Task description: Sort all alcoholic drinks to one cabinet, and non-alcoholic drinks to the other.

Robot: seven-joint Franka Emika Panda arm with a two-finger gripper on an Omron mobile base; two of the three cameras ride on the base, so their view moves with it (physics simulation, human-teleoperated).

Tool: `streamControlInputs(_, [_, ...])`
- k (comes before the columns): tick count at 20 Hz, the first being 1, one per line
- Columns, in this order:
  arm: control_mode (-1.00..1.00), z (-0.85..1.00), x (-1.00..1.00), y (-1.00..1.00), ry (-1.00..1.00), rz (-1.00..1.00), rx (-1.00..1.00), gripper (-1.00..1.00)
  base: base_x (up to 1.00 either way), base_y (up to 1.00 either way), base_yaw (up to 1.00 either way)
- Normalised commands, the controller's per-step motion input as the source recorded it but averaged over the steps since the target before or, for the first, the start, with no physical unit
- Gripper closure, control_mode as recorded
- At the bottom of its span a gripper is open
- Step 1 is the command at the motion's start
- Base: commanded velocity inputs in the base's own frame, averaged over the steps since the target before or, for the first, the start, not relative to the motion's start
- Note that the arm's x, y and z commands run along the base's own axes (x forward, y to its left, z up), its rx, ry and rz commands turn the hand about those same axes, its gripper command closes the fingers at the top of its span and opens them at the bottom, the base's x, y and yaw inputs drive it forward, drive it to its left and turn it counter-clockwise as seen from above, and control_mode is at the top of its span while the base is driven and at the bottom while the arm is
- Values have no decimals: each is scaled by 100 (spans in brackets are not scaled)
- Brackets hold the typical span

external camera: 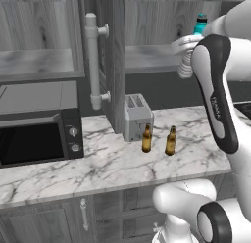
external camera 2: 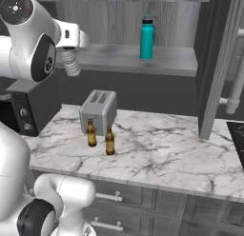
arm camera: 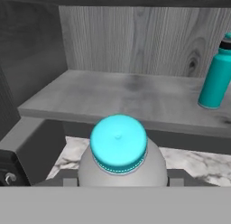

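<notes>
On the shelf [external camera 2: 167, 61] the flask [external camera 2: 147, 38] is standing; your jaws are clamping the water bottle [arm camera: 118, 151]; beers [external camera 2: 91, 133] are waiting.

On the marble counter [external camera 2: 157, 149], two amber beer bottles [external camera 2: 91, 133] [external camera 2: 110, 141] are stood just before the toaster [external camera 2: 98, 109]; a teal flask [external camera 2: 147, 38] is set on the grey cabinet shelf [external camera 2: 167, 61] above the toaster.

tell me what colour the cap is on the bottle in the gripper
Bright teal-blue; the cap of the held bottle shows best in the hand view.
</notes>
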Motion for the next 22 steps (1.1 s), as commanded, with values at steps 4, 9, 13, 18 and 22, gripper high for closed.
streamControlInputs(4, [-100,0,19,0,-2,0,-2,100,0,0,0])
streamControlInputs(9, [-100,0,19,0,-1,0,-1,100,0,0,0])
streamControlInputs(13, [-100,0,18,0,0,0,-1,100,0,0,0])
streamControlInputs(18, [-100,0,17,0,0,0,-1,100,0,0,0])
streamControlInputs(22, [-100,0,16,0,0,0,0,100,0,0,0])
